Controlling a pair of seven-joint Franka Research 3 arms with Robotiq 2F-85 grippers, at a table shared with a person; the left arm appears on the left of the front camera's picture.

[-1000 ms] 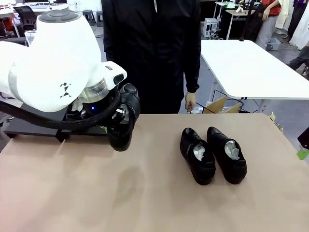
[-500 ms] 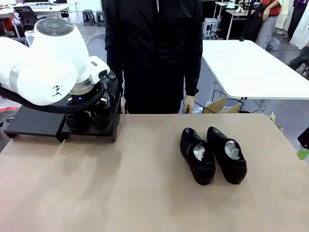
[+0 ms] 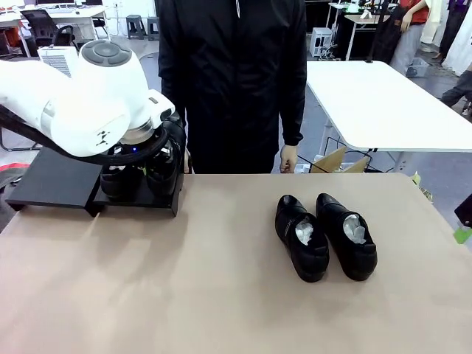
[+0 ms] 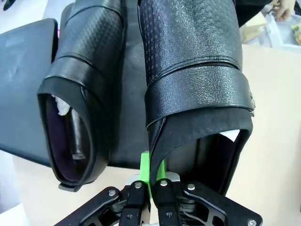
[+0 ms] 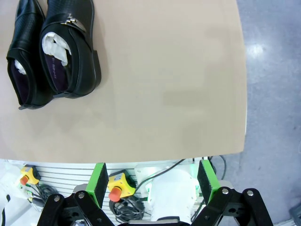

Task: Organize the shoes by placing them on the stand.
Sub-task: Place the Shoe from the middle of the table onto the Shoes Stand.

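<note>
Count: 4 shoes, 1 stand (2 sections), 2 arms.

Left gripper (image 4: 152,175): fingers pressed together on the heel rim of one shoe (image 4: 193,61), a green pad showing just outside the rim. That shoe sits toe-away over the stand (image 3: 55,177), on its right-hand section. Can't tell if the sole is fully down.

Second shoe (image 4: 82,94) lies just beside it on the same section, parallel, same heading, not gripped. White paper shows inside its opening. From the front, both are mostly hidden under the left arm's wrist. The stand's left section is bare black top.

Other two shoes are on the table (image 3: 221,310), right of centre and well apart from the stand: one (image 3: 302,237) and its partner (image 3: 346,236) side by side, touching or nearly so, heels toward the robot. Each has crumpled white paper inside. The right wrist view shows a metal buckle on one of them.

Right gripper (image 5: 153,181): fingers spread wide, holding nothing, hanging off the table's near edge, well away from that pair.

One person (image 3: 236,81) in a black jacket stands at the far side, one hand (image 3: 289,157) hanging at the table edge, touching no shoes.
</note>
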